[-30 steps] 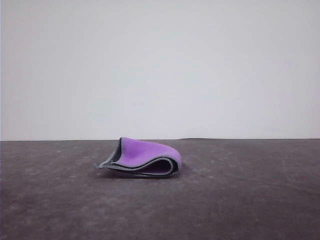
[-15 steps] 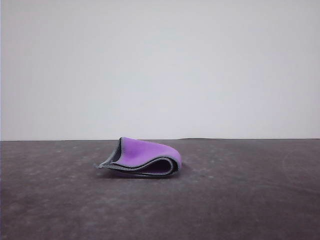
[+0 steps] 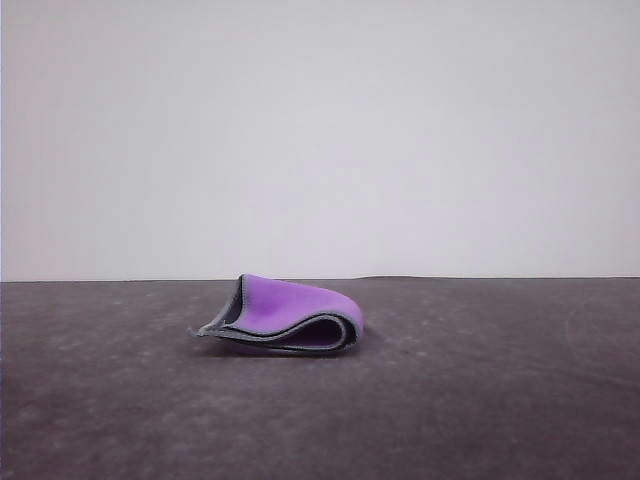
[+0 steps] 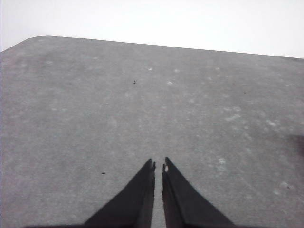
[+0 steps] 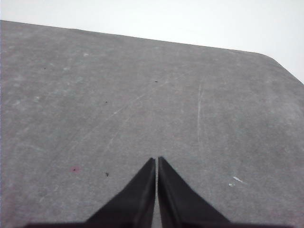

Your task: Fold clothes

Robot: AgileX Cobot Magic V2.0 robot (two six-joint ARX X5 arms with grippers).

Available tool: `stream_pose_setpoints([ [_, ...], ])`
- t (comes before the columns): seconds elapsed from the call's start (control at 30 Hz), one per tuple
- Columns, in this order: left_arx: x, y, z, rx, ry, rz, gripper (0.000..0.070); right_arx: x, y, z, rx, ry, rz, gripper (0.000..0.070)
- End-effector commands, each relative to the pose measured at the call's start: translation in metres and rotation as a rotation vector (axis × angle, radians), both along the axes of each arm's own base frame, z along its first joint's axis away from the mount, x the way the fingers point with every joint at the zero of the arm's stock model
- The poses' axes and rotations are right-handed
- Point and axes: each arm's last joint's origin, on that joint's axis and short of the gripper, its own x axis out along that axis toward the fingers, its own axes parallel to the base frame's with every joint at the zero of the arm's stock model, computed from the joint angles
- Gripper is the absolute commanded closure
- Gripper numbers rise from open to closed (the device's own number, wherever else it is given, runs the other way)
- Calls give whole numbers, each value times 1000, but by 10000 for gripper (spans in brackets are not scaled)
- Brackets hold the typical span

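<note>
Although both arms hang over bare surface, each wrist camera gives a clear look at its own fingertips. The left tool (image 4: 158, 166) has its two dark fingers drawn together with the thinnest slit between them and nothing in it. The right tool (image 5: 156, 160) is pressed closed the same way, also empty. Beneath both lies the dark grey, scuffed table (image 3: 480, 400).

Farther out, in the front view, the cloth (image 3: 285, 315) lies on the table, about midway across and nearer its far edge than its front. It is already doubled over, purple face outward on top, with a dark grey lining and a pale stitched edge showing along the open side. The fold, on the cloth's right, stands as a rounded loop rather than a flat crease, and the upper layer arches up off the lower one. Beyond the cloth the table ends against a plain pale wall (image 3: 320, 130).

Judging by that springy loop, the cloth is thick, soft and light, likely to bounce open unless pressed. The lifted corner on the cloth's left, where the layers gape, looks the easiest place to pinch; the rounded fold would probably slip from a narrow grip.
</note>
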Motion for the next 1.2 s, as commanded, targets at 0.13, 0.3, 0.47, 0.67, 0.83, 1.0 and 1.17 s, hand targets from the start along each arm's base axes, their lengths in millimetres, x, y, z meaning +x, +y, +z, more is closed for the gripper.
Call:
stream_pose_setpoints([
  [0.13, 1, 0, -7, -7, 27, 6, 684, 0, 0, -2, 17, -1, -5, 700],
  [0.3, 1, 0, -7, -7, 27, 6, 684, 0, 0, -2, 17, -1, -5, 700],
  [0.47, 1, 0, -7, -7, 27, 6, 684, 0, 0, -2, 17, -1, -5, 700],
  [0.67, 1, 0, -7, -7, 27, 6, 684, 0, 0, -2, 17, -1, -5, 700],
  [0.83, 1, 0, -7, -7, 27, 6, 684, 0, 0, -2, 17, -1, -5, 700],
  [1.0, 1, 0, -7, -7, 27, 6, 684, 0, 0, -2, 17, -1, -5, 700],
  [1.17, 1, 0, -7, -7, 27, 6, 684, 0, 0, -2, 17, -1, -5, 700],
])
